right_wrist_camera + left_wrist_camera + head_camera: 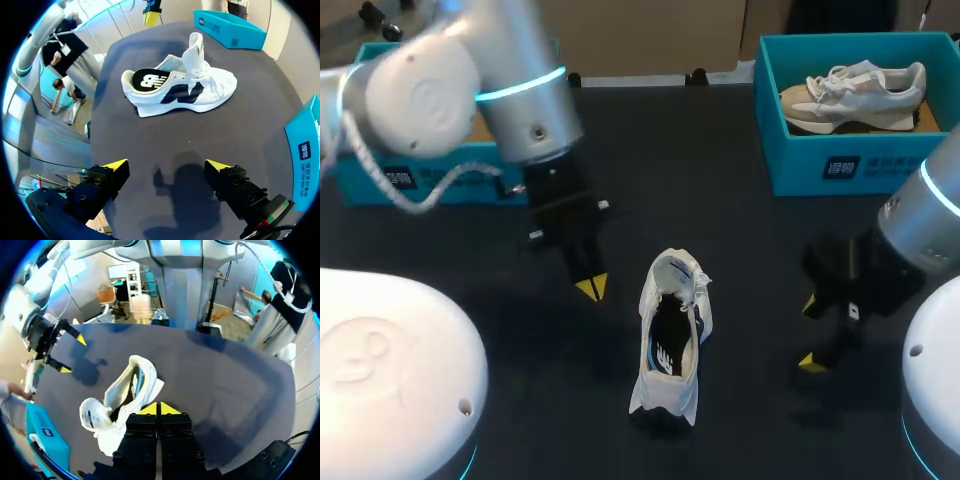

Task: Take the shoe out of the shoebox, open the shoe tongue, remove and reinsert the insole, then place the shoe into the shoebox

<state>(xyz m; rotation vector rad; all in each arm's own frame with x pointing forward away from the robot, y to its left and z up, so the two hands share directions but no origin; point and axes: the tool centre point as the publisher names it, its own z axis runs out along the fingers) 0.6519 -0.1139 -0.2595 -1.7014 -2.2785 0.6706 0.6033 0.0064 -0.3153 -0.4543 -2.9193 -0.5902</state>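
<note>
From above, your left arm (520,110) leans over the dark table (740,240). Its left gripper (591,287) points down, tips pressed together, holding nothing. The white cloth shoe (672,335) stands between it and the right gripper (810,334).

Left wrist: shoe just beside your tips (150,409).

Right wrist: that gripper spread wide, shoe ahead, tongue (194,50) standing up.

R tool (167,164) spread wide, white shoe (180,92) ahead, tongue (194,50) up

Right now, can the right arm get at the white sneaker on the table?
Probably yes. The right pincer is open and faces the white sneaker across bare table; nothing lies between. The left pincer, shut, is on the sneaker's far side.
</note>
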